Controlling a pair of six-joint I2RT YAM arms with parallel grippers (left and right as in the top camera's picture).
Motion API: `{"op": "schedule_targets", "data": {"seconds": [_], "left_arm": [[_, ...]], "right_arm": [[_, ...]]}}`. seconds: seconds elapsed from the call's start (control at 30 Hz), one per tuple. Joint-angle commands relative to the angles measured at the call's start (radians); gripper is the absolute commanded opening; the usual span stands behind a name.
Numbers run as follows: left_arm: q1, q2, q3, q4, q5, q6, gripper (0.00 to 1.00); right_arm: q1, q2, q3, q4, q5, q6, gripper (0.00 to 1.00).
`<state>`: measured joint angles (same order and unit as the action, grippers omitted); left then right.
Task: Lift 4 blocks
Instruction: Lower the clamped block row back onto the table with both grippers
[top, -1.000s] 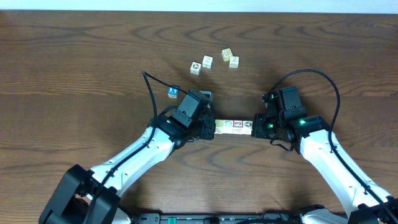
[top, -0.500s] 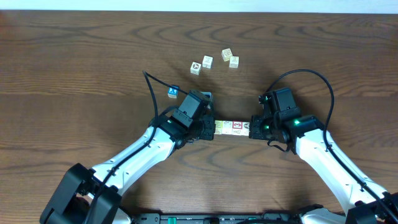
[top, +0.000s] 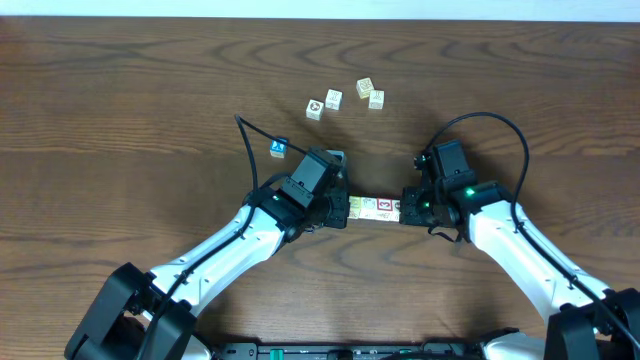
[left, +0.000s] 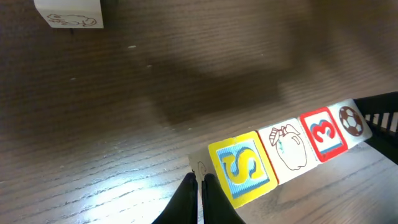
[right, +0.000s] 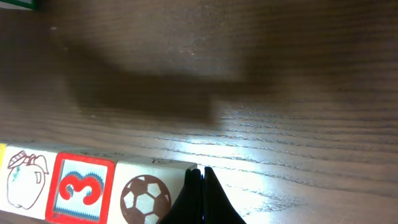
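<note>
Cream wooden blocks (top: 375, 207), four, one touching row (yellow S, apple, red 3, football), centre of table (top: 120, 120). Left gripper (top: 343, 208), fingers closed, at S end; right gripper (top: 405, 207), fingers closed, at football end.

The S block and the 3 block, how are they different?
The S block has a yellow frame; the 3 block has a red one. The S block ends the row, beside the left gripper; the 3 block sits inside it. Both are small cubes in one row.

Even light, sharp (wrist-view glare, soft shadows)
</note>
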<state>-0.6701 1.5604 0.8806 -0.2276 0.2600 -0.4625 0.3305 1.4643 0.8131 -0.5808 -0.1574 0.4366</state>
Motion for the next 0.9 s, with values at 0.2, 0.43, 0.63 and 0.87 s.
{"op": "schedule_targets", "data": {"seconds": [0.2, 0.43, 0.63, 0.87], "left_arm": [[-0.030, 0.017, -0.002, 0.021, 0.090, 0.017, 0.07], [-0.030, 0.036, -0.002, 0.027, 0.087, 0.017, 0.07], [-0.030, 0.060, -0.002, 0.031, 0.087, 0.016, 0.07], [-0.030, 0.061, -0.002, 0.035, 0.087, 0.017, 0.08]], "right_arm": [[0.039, 0.001, 0.035, 0.027, -0.138, -0.003, 0.01], [0.039, 0.002, 0.035, 0.028, -0.134, -0.003, 0.01], [0.039, 0.002, 0.035, 0.028, -0.131, -0.003, 0.01], [0.044, 0.003, 0.033, 0.029, -0.121, -0.003, 0.01]]}}
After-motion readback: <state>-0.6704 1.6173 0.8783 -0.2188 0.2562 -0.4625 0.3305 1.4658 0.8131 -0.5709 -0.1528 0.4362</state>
